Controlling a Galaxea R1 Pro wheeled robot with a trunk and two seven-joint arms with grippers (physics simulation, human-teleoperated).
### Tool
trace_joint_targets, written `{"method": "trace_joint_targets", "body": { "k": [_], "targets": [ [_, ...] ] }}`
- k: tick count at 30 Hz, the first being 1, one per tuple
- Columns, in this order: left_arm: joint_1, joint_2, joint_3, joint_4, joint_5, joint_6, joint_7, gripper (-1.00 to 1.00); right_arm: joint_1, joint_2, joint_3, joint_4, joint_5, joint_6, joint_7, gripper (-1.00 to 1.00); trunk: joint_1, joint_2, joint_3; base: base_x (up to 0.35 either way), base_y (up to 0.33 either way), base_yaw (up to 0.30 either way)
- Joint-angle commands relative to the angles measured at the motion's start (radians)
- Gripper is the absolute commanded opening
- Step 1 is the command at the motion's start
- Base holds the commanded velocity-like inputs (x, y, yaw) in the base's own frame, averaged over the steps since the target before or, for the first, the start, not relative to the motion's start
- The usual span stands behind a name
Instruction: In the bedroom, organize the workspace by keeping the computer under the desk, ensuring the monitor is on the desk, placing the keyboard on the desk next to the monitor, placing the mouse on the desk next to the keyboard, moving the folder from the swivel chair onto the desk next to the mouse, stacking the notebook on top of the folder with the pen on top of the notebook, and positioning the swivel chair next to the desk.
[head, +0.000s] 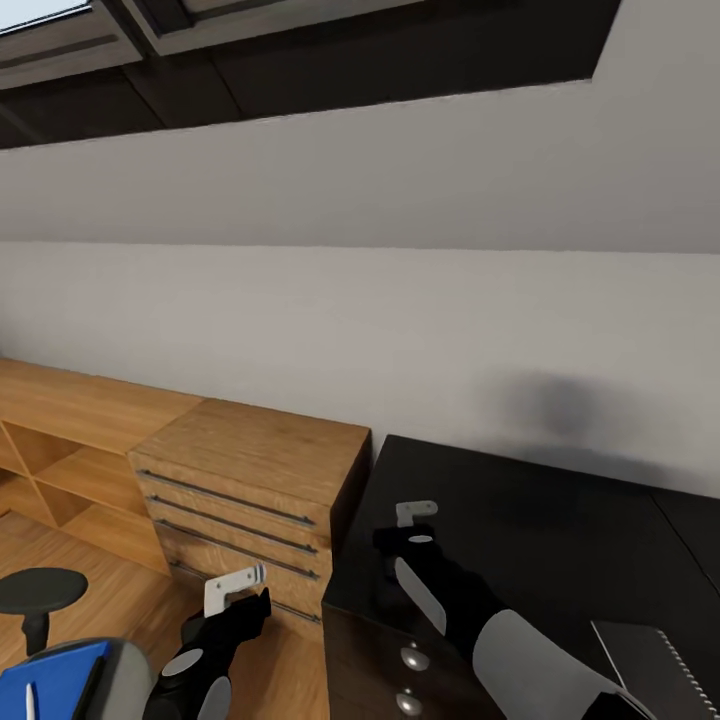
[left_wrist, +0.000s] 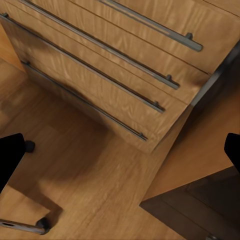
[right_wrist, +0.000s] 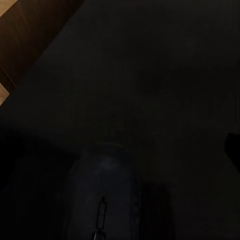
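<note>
The swivel chair (head: 125, 665) sits at the lower left of the head view, with its black armrest (head: 40, 590) toward the cabinet. On its grey seat lies the blue folder (head: 50, 682), and the thin white pen (head: 30, 700) rests on top of it. The glossy black desk (head: 520, 520) fills the lower right. A grey spiral-edged notebook (head: 650, 660) lies on it at the bottom right corner. My left gripper (head: 235, 590) hangs open over the floor in front of the wooden drawers (left_wrist: 120, 155). Over the desk's left end, my right gripper (head: 415, 515) is open and holds nothing (right_wrist: 120, 150).
A light wood drawer-and-shelf cabinet (head: 250, 470) stands against the wall, a narrow gap from the desk's left end. The desk's black drawer unit (head: 405, 660) shows round knobs below the top. A chrome chair leg with a castor (left_wrist: 40, 225) rests on the plank floor (left_wrist: 100, 170). A dark-framed skylight (head: 300, 40) runs overhead.
</note>
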Motion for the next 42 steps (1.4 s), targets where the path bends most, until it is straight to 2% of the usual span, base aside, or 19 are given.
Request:
{"method": "trace_joint_targets", "body": {
  "k": [1,6,7,11,27,36,42],
  "targets": [
    [-0.001,0.0,-0.001,-0.001,0.01,0.002,0.009,1.0,-0.001,-0.001,0.004,-0.001,-0.008,0.003,-0.009,1.0,0.004,-0.008,-0.004,0.0,0.0,0.0],
    [-0.001,-0.001,-0.001,-0.001,0.01,0.002,0.009,1.0,-0.001,-0.001,-0.007,0.0,-0.012,0.008,-0.01,1.0,0.023,-0.043,-0.02,0.0,0.0,0.0],
    [-0.001,-0.001,-0.001,-0.001,0.01,0.002,0.009,1.0,-0.002,-0.002,-0.013,0.0,-0.034,0.031,-0.008,1.0,0.027,-0.05,-0.023,0.0,0.0,0.0],
    [-0.001,-0.001,-0.001,-0.002,0.01,0.002,0.009,1.0,-0.003,-0.003,-0.017,-0.001,-0.078,0.058,-0.007,1.0,0.042,-0.078,-0.036,0.0,0.0,0.0],
    [-0.001,-0.001,-0.001,-0.001,0.01,0.002,0.009,1.0,-0.003,-0.003,-0.017,-0.001,-0.084,0.061,-0.007,1.0,0.104,-0.19,-0.086,0.0,0.0,0.0],
    [-0.001,-0.001,-0.001,-0.001,0.011,0.002,0.009,1.0,-0.003,-0.002,-0.016,-0.001,-0.085,0.062,-0.005,1.0,0.104,-0.19,-0.086,0.0,0.0,0.0],
    [-0.001,-0.001,0.0,-0.001,0.011,0.003,0.009,1.0,-0.003,-0.002,-0.016,-0.001,-0.086,0.065,0.032,1.0,0.104,-0.19,-0.086,0.0,0.0,0.0]
  ]
}}
